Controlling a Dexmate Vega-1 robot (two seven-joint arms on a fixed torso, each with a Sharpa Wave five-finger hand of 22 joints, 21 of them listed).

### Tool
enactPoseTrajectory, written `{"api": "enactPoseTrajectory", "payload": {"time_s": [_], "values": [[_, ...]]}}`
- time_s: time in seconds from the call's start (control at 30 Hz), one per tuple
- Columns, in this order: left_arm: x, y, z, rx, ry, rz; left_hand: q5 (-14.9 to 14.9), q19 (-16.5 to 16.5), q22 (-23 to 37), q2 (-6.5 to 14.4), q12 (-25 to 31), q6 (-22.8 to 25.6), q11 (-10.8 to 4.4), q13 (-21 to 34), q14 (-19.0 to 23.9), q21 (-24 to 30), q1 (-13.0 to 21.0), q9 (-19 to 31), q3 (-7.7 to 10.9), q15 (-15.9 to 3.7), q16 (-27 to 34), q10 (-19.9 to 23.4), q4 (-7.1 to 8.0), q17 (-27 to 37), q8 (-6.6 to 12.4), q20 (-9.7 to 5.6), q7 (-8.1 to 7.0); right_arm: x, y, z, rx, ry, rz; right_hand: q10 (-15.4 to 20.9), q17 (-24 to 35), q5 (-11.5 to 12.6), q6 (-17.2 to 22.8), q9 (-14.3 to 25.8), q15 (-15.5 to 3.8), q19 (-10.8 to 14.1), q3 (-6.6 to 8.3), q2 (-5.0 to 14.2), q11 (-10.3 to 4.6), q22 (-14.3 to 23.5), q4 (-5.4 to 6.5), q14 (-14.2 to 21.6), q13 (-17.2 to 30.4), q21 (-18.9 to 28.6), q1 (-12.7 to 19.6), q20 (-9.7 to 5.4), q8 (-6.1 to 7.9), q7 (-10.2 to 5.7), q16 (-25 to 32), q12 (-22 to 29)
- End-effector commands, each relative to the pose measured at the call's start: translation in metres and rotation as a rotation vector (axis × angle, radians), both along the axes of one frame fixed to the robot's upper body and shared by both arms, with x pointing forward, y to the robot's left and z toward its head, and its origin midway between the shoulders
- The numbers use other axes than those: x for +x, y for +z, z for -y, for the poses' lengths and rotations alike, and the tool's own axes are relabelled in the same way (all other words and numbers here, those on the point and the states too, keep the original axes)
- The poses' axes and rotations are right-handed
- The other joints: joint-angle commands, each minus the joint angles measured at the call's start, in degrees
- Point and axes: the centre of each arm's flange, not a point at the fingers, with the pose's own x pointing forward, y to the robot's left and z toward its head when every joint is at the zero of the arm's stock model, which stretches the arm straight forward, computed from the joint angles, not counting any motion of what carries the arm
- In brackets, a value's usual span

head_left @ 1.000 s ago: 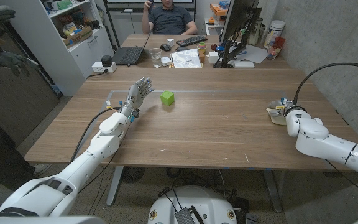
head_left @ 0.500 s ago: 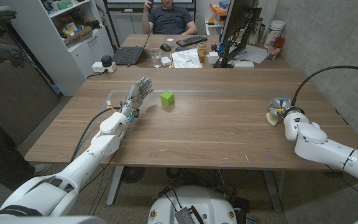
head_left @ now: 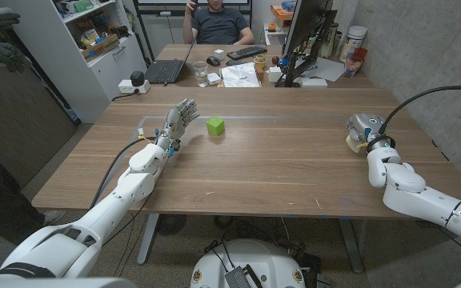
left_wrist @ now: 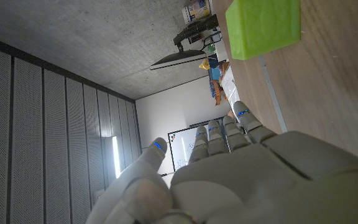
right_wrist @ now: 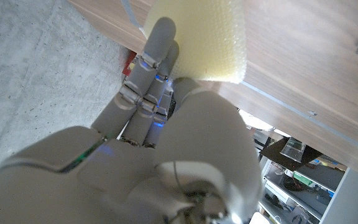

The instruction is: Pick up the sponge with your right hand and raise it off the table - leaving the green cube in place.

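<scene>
Now grasping the pale yellow sponge (right_wrist: pixel 207 37) between thumb and fingers (right_wrist: pixel 151 74) of the right hand (head_left: pixel 364 130), above the wooden table (head_left: pixel 278 168). Left hand (head_left: pixel 178 120) released, fingers spread, just beside the green cube (head_left: pixel 215 126), not touching.

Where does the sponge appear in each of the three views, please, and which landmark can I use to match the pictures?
Head view: the sponge is at the table's right side, pale yellow, mostly hidden behind the right hand.
Right wrist view: the sponge fills the upper middle, gripped by the right hand.
Left wrist view: not in it.
Shared landmark: the wooden table, also at and.
</scene>
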Motion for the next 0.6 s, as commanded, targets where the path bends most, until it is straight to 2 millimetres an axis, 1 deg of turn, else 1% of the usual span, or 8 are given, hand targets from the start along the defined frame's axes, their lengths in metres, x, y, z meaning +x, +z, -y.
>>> {"api": "enactPoseTrajectory", "payload": {"time_s": [0.03, 0.2, 0.6], "values": [[-0.004, -0.001, -0.001, -0.004, 0.002, 0.004, 0.6, 0.2, 0.3, 0.7, 0.2, -0.1, -0.17, 0.2, -0.2, -0.2, -0.4, 0.2, -0.27, 0.01, 0.1, -0.2, 0.16, 0.3, 0.08, -0.09, -0.26, -0.015, 0.015, -0.005, -0.022, 0.036, 0.106, 1.3, 0.0, 0.1, 1.3, 0.1, -3.85, 0.6, -0.38, 0.45, -0.32, 0.4, -0.06, 1.6, 7.1, 0.9, 1.7, -0.13, 0.72, 0.51, -0.4, 6.4], [-0.006, -0.001, -0.001, -0.007, 0.002, 0.007, 0.6, 0.1, 0.3, 0.7, 0.2, -0.1, -0.21, 0.2, -0.2, -0.2, -0.4, 0.2, -0.33, 0.04, 0.1, -0.2, 0.21, 0.3, 0.08, -0.09, -0.2, -0.021, 0.025, -0.009, -0.03, 0.059, 0.139, 2.0, 0.0, 0.1, 1.6, 0.1, -3.84, 0.6, -0.59, 0.28, 0.14, 0.6, -0.05, 2.4, 6.9, 1.5, 2.4, -0.13, 0.83, 0.65, -0.7, 6.7], [-0.005, 0.0, -0.002, -0.012, 0.006, 0.01, 0.6, 0.1, 0.3, 0.7, 0.2, -0.1, -0.24, 0.2, -0.2, -0.3, -0.5, 0.2, -0.45, 0.03, 0.1, -0.2, 0.3, 0.3, 0.12, -0.1, -0.14, -0.032, 0.041, -0.015, -0.058, 0.086, 0.208, 2.2, 0.1, 0.2, 2.1, 0.3, -3.77, 0.4, -0.97, -0.02, 0.49, 0.9, 0.01, 3.1, 6.9, 2.6, 3.7, -0.12, 1.06, 1.0, -1.6, 7.1]]}}
